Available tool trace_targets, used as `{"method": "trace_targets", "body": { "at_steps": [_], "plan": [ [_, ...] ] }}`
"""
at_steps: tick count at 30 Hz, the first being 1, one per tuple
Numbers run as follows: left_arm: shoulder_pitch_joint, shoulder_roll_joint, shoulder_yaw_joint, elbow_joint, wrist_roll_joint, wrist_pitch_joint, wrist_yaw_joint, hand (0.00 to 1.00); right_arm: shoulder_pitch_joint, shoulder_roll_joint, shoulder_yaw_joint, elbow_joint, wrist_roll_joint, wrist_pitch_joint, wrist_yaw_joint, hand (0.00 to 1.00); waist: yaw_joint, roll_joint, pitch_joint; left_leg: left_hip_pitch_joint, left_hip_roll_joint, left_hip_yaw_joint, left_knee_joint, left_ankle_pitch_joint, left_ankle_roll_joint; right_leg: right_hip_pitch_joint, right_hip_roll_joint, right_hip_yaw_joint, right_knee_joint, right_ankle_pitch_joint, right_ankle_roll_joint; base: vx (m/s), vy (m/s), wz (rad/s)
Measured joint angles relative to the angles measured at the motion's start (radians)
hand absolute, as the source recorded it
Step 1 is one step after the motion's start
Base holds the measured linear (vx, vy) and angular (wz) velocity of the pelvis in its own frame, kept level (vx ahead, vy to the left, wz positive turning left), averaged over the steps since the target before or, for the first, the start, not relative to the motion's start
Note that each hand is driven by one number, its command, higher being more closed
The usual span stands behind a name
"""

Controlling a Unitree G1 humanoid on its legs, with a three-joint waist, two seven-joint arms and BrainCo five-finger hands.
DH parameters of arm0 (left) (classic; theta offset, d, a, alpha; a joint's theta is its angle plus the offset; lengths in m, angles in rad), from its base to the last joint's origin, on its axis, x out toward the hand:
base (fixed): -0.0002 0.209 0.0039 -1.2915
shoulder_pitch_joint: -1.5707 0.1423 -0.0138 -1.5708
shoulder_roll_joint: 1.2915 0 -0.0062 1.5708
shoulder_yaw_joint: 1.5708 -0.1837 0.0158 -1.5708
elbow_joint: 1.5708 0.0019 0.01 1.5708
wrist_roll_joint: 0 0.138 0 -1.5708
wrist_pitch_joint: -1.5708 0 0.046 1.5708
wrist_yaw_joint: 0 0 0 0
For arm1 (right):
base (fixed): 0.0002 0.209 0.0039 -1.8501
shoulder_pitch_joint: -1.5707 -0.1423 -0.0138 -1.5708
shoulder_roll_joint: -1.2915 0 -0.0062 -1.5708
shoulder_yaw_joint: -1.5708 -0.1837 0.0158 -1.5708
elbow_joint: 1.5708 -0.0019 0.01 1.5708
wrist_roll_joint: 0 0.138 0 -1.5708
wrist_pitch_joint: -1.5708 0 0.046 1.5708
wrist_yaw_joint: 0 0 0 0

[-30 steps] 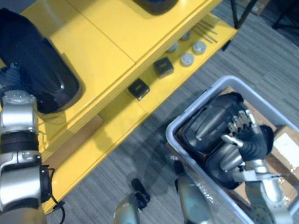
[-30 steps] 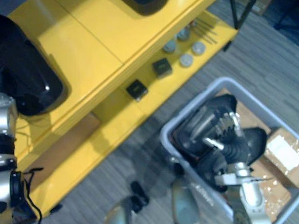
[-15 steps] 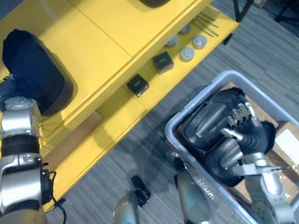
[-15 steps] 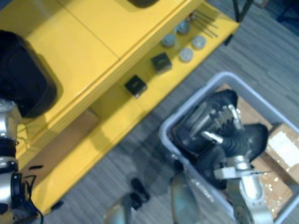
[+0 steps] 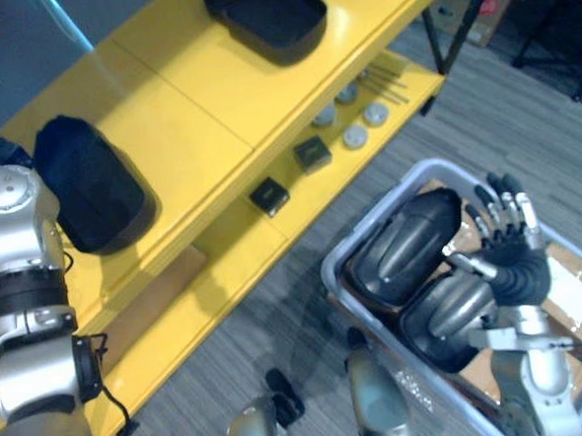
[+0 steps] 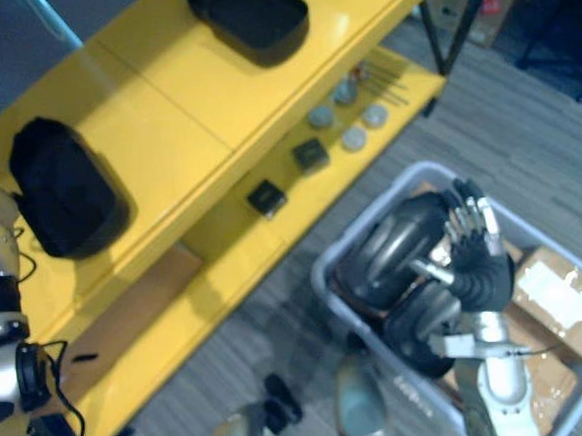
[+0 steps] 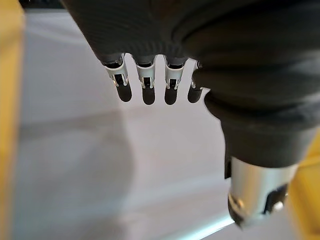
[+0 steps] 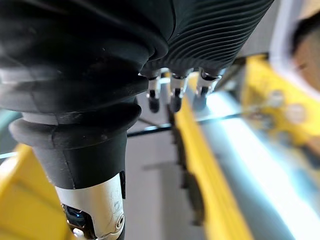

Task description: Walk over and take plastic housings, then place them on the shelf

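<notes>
One black plastic housing (image 5: 91,181) lies on the top of the yellow shelf (image 5: 195,105), at its left end. My left hand (image 7: 150,35) is open and empty, fingers straight; in the left eye view it sits just left of that housing, apart from it. Two more black housings (image 5: 406,245) (image 5: 450,312) lie in the grey bin (image 5: 366,228) on the floor. Above them hovers my right hand (image 5: 505,249), open, its fingers stretched and holding nothing.
A black tray-shaped part (image 5: 269,17) rests further along the shelf top. The lower shelf carries two small black boxes (image 5: 270,195), grey discs (image 5: 355,135) and thin rods (image 5: 391,73). Cardboard boxes (image 5: 572,280) sit in the bin beside the housings.
My left hand has let go of the housing on the shelf top and drawn back. The right hand rose off the housings in the bin. The camera has shifted.
</notes>
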State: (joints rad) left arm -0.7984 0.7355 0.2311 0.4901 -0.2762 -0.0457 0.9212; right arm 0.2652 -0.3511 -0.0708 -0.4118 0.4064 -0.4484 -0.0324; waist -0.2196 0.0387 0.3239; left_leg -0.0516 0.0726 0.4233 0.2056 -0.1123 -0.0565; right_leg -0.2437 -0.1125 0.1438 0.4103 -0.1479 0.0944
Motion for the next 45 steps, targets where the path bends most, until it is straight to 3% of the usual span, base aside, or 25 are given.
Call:
{"method": "trace_targets", "body": {
  "at_steps": [2,3,6,9,11,15,18,22,25,29,31,33,37,43,45],
  "plan": [
    [0.081,-0.011,0.004,-0.011,-0.001,-0.087,-0.029,0.0,-0.029,0.0,-0.018,0.001,-0.003,-0.041,0.007,0.0,-0.001,0.014,-0.063,0.06,-0.008,-0.007,-0.061,0.018,-0.007,0.052,0.0,-0.013,-0.027,-0.006,0.0,0.08,-0.002,0.06],
    [0.106,-0.018,0.007,-0.017,-0.001,-0.103,-0.04,0.0,-0.039,-0.001,-0.025,0.002,-0.007,-0.052,0.009,0.0,-0.002,0.018,-0.077,0.072,-0.012,-0.012,-0.073,0.022,-0.006,0.064,-0.003,-0.02,-0.031,-0.009,-0.001,0.09,-0.007,0.22],
    [0.245,-0.121,0.041,-0.071,-0.002,-0.2,-0.111,0.0,-0.122,-0.002,-0.039,0.058,-0.012,-0.09,0.014,0.0,-0.001,0.042,-0.14,0.11,-0.024,-0.068,-0.113,0.04,-0.006,0.128,-0.012,-0.071,-0.056,-0.019,0.001,0.04,-0.017,0.45],
    [0.426,-0.214,0.045,-0.196,0.0,-0.248,-0.179,0.0,-0.247,-0.002,-0.023,0.152,-0.053,-0.087,0.011,0.0,0.031,0.045,-0.171,0.125,-0.031,-0.133,-0.141,0.065,-0.004,0.178,-0.022,-0.134,-0.082,-0.02,0.001,-0.02,-0.05,0.55],
    [0.566,-0.294,0.084,-0.318,0.0,-0.262,-0.25,0.0,-0.34,-0.003,-0.002,0.219,-0.06,-0.056,0.017,0.0,0.082,0.04,-0.18,0.123,-0.033,-0.188,-0.146,0.083,-0.005,0.212,-0.026,-0.187,-0.113,-0.011,-0.004,-0.06,-0.058,0.64],
    [0.765,-0.378,0.152,-0.456,0.014,-0.258,-0.318,0.0,-0.455,0.0,0.055,0.312,-0.1,0.038,0.037,0.0,0.154,0.024,-0.197,0.122,-0.033,-0.278,-0.157,0.104,-0.011,0.286,-0.024,-0.283,-0.182,0.008,-0.011,-0.04,-0.046,0.69],
    [0.908,-0.431,0.191,-0.5,0.053,-0.232,-0.35,0.0,-0.552,0.001,0.113,0.405,-0.208,0.135,0.032,0.0,0.228,0.009,-0.204,0.117,-0.036,-0.338,-0.164,0.119,-0.011,0.339,-0.022,-0.346,-0.234,0.026,-0.014,-0.01,-0.017,0.52],
    [1.043,-0.5,0.239,-0.486,0.059,-0.193,-0.388,0.0,-0.604,0.002,0.169,0.44,-0.367,0.219,0.031,0.0,0.27,-0.002,-0.203,0.085,-0.045,-0.388,-0.163,0.128,-0.01,0.357,-0.023,-0.396,-0.279,0.043,-0.014,-0.01,0.004,0.38],
    [1.137,-0.559,0.216,-0.311,0.06,-0.194,-0.457,0.0,-0.635,-0.007,0.175,0.515,-0.438,0.256,0.03,0.0,0.301,-0.02,-0.194,0.082,-0.048,-0.399,-0.173,0.135,-0.008,0.373,-0.025,-0.413,-0.313,0.056,-0.009,0.02,0.015,0.18],
    [1.199,-0.594,0.139,0.002,0.059,-0.203,-0.544,0.0,-0.695,-0.053,0.202,0.633,-0.552,0.259,0.031,0.0,0.322,-0.064,-0.174,0.059,-0.051,-0.414,-0.175,0.137,-0.007,0.366,-0.025,-0.428,-0.328,0.056,-0.014,0.01,0.003,0.13],
    [1.211,-0.603,0.133,0.073,0.054,-0.203,-0.581,0.0,-0.727,-0.075,0.214,0.676,-0.596,0.256,0.033,0.0,0.326,-0.08,-0.169,0.05,-0.05,-0.415,-0.176,0.14,-0.007,0.361,-0.024,-0.43,-0.33,0.063,-0.012,0.04,-0.003,0.05],
    [1.21,-0.607,0.109,0.13,0.054,-0.204,-0.615,0.0,-0.763,-0.11,0.216,0.728,-0.643,0.246,0.032,0.0,0.342,-0.076,-0.154,0.049,-0.052,-0.415,-0.174,0.14,-0.006,0.365,-0.023,-0.431,-0.334,0.074,-0.011,0.05,-0.005,0.01],
    [1.201,-0.625,0.1,0.161,0.058,-0.199,-0.66,0.0,-0.86,-0.185,0.292,0.787,-0.7,0.192,0.035,0.0,0.346,-0.047,-0.11,0.028,-0.055,-0.421,-0.165,0.14,-0.006,0.351,-0.022,-0.436,-0.329,0.074,-0.011,-0.02,-0.002,0.03],
    [1.172,-0.623,0.083,0.193,0.047,-0.164,-0.675,0.0,-0.991,-0.248,0.418,0.831,-0.814,0.13,0.029,0.0,0.355,-0.046,-0.03,-0.018,-0.043,-0.44,-0.16,0.151,-0.013,0.308,-0.009,-0.447,-0.312,0.072,-0.019,-0.02,-0.025,0.09],
    [1.159,-0.623,0.065,0.2,0.046,-0.156,-0.691,0.0,-1.01,-0.268,0.45,0.832,-0.846,0.118,0.021,0.0,0.37,-0.046,-0.009,-0.024,-0.043,-0.439,-0.16,0.153,-0.013,0.3,-0.009,-0.446,-0.309,0.072,-0.02,0.01,-0.004,0.02]
  ]
}}
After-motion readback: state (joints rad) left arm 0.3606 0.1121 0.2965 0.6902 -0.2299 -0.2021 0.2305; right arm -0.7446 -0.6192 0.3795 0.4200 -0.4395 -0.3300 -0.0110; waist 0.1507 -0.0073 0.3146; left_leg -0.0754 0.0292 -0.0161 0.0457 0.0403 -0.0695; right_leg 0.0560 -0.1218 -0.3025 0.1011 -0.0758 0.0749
